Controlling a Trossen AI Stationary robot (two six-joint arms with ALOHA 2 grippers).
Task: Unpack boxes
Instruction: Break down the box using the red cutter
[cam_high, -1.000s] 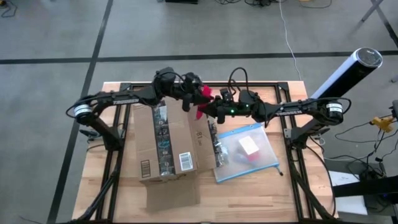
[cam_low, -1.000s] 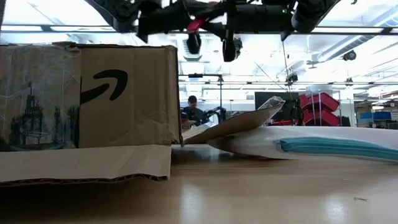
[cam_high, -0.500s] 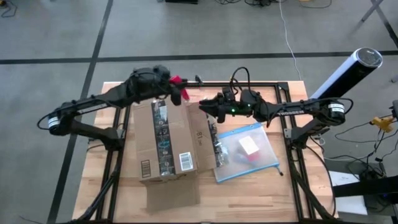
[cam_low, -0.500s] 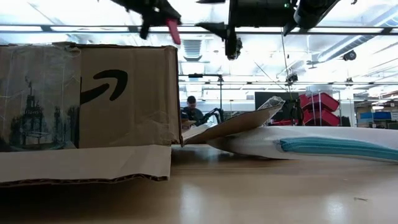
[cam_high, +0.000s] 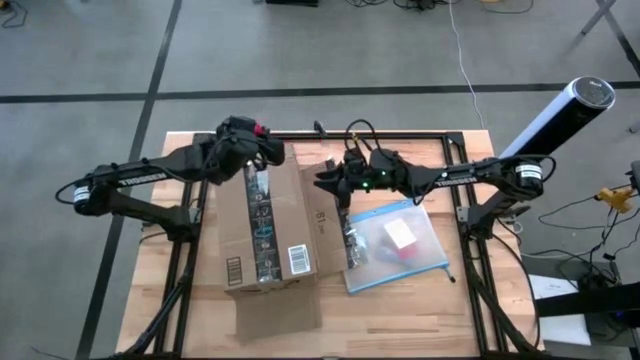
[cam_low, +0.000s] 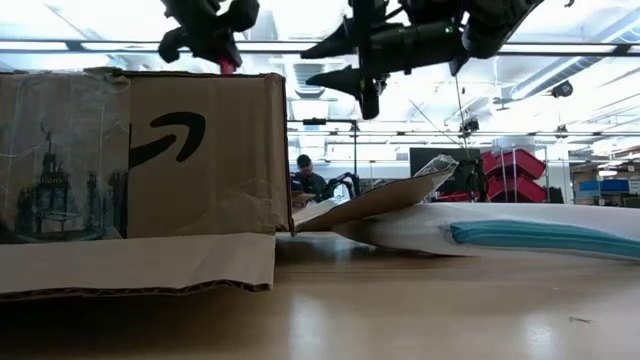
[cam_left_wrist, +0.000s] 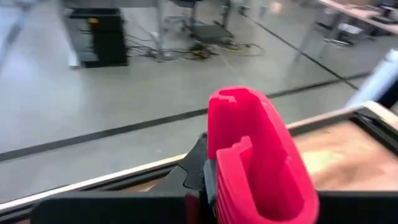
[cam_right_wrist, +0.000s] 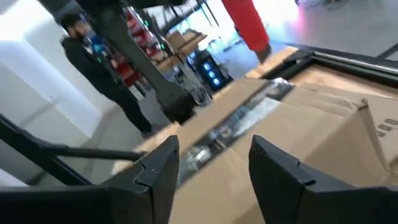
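- The table (cam_high: 190, 330) is pale wood with a black frame, and both arms reach in over its far half.
- The box (cam_high: 268, 228) is brown cardboard and sits left of centre. Its long axis runs from the near edge to the far edge, with a shiny tape strip (cam_high: 260, 215) along the top seam and a white label (cam_high: 297, 260) near the front. One side flap (cam_low: 375, 200) lies folded out toward the right.
- A clear pouch (cam_high: 398, 245) with a blue edge lies just beside the box on its right, with a small white and red item inside.
- The left gripper (cam_high: 258, 150) hovers at the far end of the box, right over the end of the tape line. It is clamped on a small red tool (cam_left_wrist: 258, 155), which fills its wrist view.
- The right gripper (cam_high: 330, 183) hangs above the far right corner of the box, its fingers spread apart and holding nothing.
- The left arm is the nearer one to the seam. The tape runs away from its tool toward the near edge, so I judge the coming cut has to travel along that line, lengthwise down the box.
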